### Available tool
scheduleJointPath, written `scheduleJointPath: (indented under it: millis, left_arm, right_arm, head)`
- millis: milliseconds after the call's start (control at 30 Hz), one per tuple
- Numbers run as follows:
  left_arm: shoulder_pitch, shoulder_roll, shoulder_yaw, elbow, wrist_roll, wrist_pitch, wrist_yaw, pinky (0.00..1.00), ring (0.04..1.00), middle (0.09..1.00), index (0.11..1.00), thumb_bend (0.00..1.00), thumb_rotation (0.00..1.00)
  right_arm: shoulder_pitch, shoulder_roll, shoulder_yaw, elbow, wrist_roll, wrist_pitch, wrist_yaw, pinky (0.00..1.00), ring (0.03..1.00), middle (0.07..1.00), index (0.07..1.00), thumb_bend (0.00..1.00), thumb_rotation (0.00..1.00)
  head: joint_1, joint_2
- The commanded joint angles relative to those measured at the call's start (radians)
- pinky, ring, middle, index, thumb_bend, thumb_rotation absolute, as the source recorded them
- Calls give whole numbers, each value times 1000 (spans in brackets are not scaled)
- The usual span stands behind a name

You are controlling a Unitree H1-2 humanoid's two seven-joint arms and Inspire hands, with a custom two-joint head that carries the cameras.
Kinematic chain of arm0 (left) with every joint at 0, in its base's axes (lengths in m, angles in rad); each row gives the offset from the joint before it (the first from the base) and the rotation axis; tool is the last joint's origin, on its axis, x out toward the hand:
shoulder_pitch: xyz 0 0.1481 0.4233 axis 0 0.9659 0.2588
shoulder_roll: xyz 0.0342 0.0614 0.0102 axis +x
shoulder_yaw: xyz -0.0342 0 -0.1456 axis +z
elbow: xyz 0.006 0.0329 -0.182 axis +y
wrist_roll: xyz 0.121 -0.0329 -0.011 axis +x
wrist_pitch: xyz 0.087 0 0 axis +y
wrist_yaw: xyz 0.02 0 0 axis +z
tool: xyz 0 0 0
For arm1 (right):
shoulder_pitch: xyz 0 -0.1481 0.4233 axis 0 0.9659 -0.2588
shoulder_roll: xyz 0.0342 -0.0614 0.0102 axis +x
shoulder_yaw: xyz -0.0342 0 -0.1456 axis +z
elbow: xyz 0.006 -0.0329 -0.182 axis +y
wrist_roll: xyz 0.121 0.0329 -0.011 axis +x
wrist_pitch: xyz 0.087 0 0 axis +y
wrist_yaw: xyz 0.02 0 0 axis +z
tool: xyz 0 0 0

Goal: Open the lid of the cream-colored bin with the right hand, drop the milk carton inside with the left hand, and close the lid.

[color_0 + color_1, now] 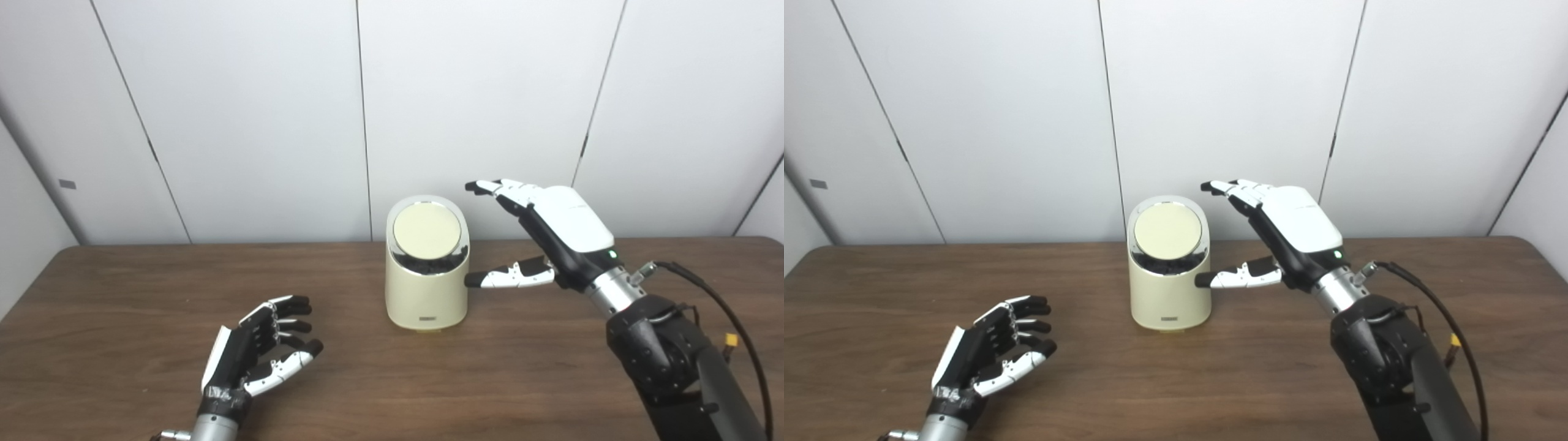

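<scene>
At the near left, the left hand (257, 352) hovers low over the table (122, 294), empty, palm turned toward the middle and fingers loosely curled apart. Toward the far middle stands the bin (427, 288), upright, its round lid (427, 231) shut and tilted toward the near side. Just right of it the right hand (551, 236) is raised, spread and holding nothing; its fingers reach above the bin's far right edge, and its thumb (505, 277) points at the bin's right wall, very near it. No carton shows.
</scene>
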Motion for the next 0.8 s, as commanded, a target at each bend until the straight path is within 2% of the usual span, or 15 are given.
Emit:
scheduleJointPath:
  millis: [0,67,133,300,400,433,567,767]
  left_arm:
    - [-34,14,6,-27,-8,-33,-1,539,651,733,746,683,202]
    - [-38,17,7,-28,-7,-37,-3,541,654,738,750,682,196]
    - [-40,20,6,-30,-3,-38,-3,540,654,740,751,686,194]
    - [-50,28,9,-32,-1,-51,-2,535,647,737,756,706,201]
    - [-57,34,11,-28,0,-62,-3,530,640,735,759,710,196]
    - [-59,36,12,-27,-8,-64,-7,533,642,737,768,708,184]
    - [-62,42,18,-27,-32,-68,-16,557,664,754,835,695,140]
    - [-70,51,25,-31,-52,-63,-22,559,670,761,841,728,192]
  right_arm:
    - [11,9,-46,-5,123,34,0,795,915,895,894,742,474]
    - [45,22,-73,1,208,60,9,786,891,904,907,755,422]
    - [66,33,-89,6,274,73,15,781,875,897,912,771,414]
    - [147,74,-109,50,410,-28,-31,688,834,873,898,771,430]
    - [184,91,-110,54,446,-44,-46,726,847,889,910,781,419]
    - [191,95,-112,64,452,-59,-53,743,850,895,916,777,387]
    - [196,103,-115,145,451,-153,-92,727,833,891,941,782,350]
    - [193,100,-115,210,453,-222,-128,712,827,883,931,791,335]
  head:
    - [1,1]
    - [0,0]
    - [0,0]
    - [1,-2]
    - [-6,-5]
    - [-9,-5]
    - [-17,-7]
    - [-18,-4]
